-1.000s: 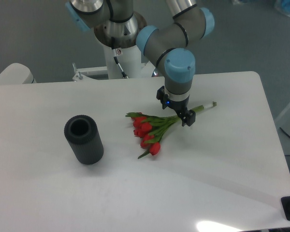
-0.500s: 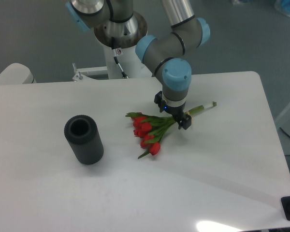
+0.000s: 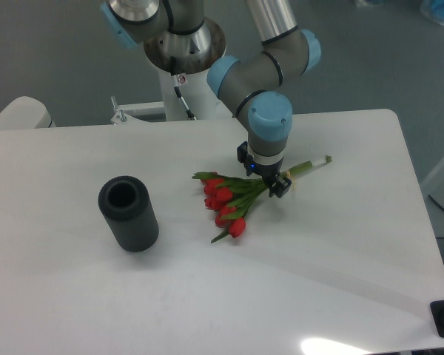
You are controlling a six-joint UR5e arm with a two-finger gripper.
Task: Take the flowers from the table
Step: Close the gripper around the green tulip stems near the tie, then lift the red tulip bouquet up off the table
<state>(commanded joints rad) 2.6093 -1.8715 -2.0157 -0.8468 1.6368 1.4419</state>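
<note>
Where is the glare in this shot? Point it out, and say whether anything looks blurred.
Fixed camera: a bright glare patch sits on the table near its bottom edge; the vase casts a soft shadow; the flowers and end effector look reasonably sharp, without motion blur.

Red blooms on the flowers (image 3: 226,201), green leaves, green stems running up to a pale band near the cut ends. They sit on a glossy white bench (image 3: 340,244) with a bright glare patch at its front edge. The vase (image 3: 128,214) is dark grey, ribbed all round. The arm (image 3: 263,70) is silver-grey with light blue caps, and the tool (image 3: 264,174) is black.
</note>
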